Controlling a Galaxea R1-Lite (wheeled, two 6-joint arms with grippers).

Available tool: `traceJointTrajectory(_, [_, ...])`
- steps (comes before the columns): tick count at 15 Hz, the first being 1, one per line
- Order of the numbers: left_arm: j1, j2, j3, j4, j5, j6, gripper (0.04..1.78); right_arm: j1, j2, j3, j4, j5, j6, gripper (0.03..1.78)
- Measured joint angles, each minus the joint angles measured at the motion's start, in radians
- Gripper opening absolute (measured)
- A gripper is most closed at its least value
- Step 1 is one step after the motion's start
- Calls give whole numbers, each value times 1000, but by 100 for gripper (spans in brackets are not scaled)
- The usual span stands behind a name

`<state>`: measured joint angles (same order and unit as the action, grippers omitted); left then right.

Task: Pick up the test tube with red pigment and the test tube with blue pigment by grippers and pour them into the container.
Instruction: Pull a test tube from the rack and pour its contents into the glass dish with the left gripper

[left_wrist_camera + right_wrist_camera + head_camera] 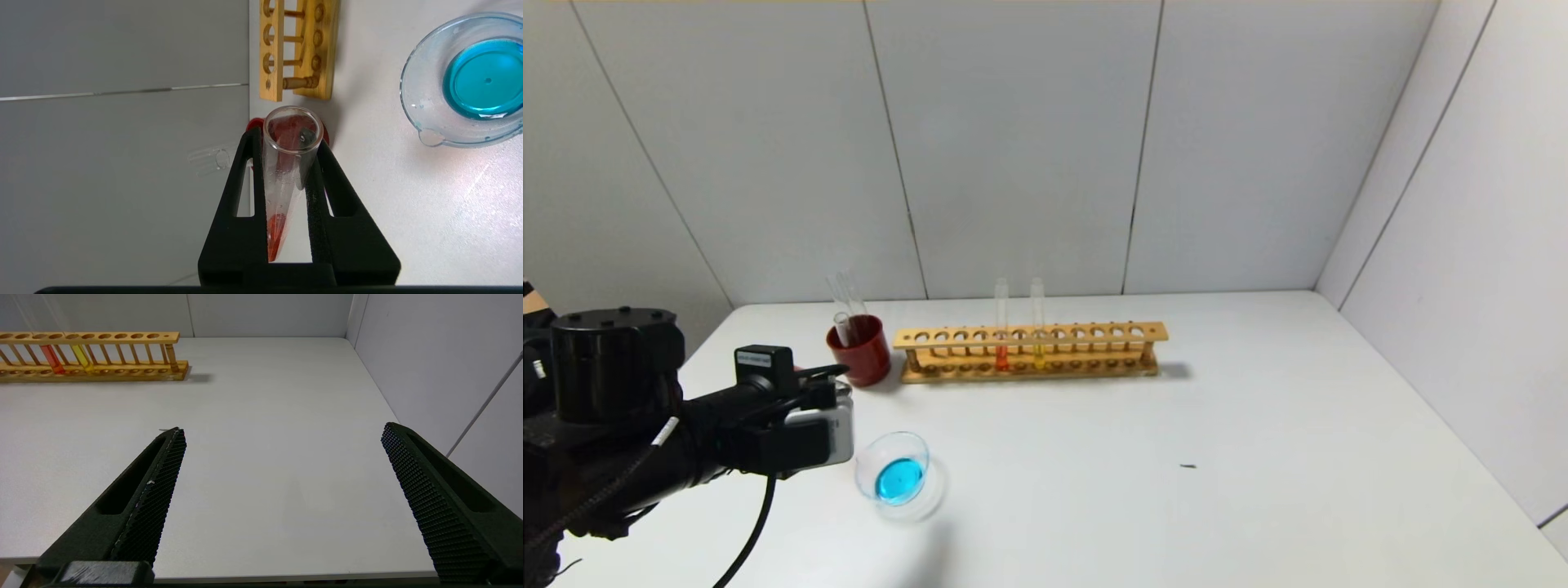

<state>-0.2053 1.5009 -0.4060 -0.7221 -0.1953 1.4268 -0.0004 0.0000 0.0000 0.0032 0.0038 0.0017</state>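
Observation:
My left gripper (288,136) is shut on the test tube with red pigment (286,175). The tube lies tilted between the fingers, with a little orange-red liquid near its round bottom and its open mouth towards the red cup. In the head view the left gripper (829,377) hovers at the table's left, just behind the container (894,474). The container is a shallow glass dish holding blue liquid, and it also shows in the left wrist view (470,81). No tube with blue liquid is in view. My right gripper (282,428) is open and empty over bare table.
A dark red cup (860,349) with clear tubes (843,306) stands left of the wooden rack (1029,351). The rack holds a red tube (1001,327) and a yellow tube (1037,322). White walls close the back and right sides.

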Motion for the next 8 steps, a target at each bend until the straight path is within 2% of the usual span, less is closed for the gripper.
traceJointTrajectory(3, [-1,24,55,-67,-21,51,32,0,0,0,0,0,0,175])
traceJointTrajectory(8, [0,84,53,-110,-16,120,32,0,0,0,0,0,0,175])
